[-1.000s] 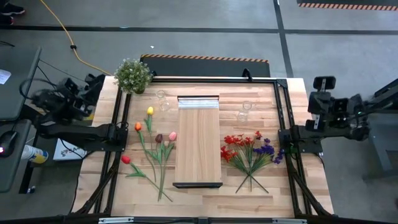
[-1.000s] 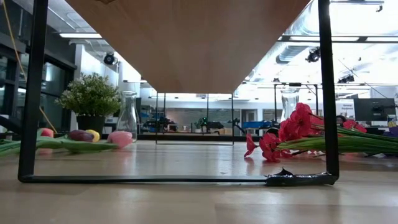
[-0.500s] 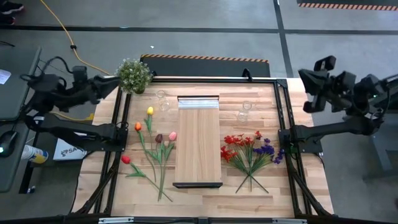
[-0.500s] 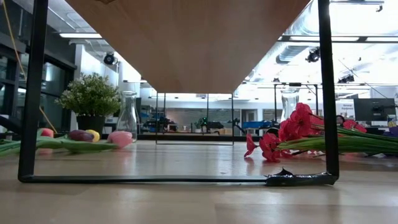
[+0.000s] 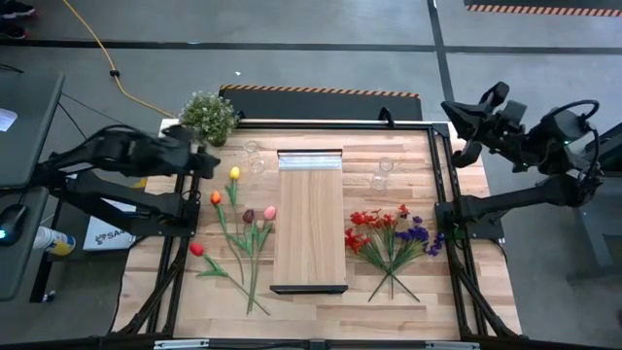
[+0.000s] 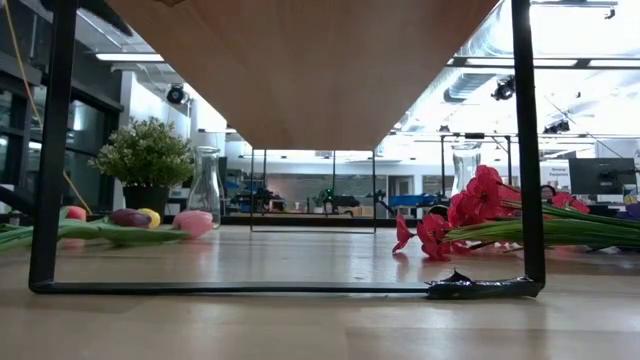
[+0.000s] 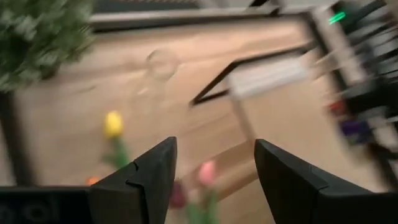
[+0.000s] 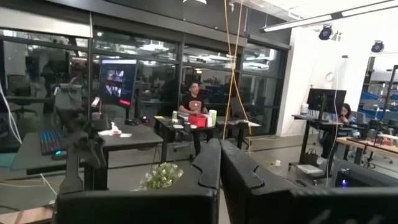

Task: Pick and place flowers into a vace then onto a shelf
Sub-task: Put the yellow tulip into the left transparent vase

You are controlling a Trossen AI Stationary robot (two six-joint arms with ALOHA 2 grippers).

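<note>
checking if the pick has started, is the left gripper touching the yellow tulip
Apart. The left wrist view shows the left gripper open with the yellow tulip lying well beyond its fingers on the table.

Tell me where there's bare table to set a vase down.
Free: the near table strip in front of the shelf, and the far-right patch beyond the red and purple sprays. Crowded: left of the shelf, where the tulips lie.

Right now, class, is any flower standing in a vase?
No: the tulips and red sprays lie flat on the table.
</note>
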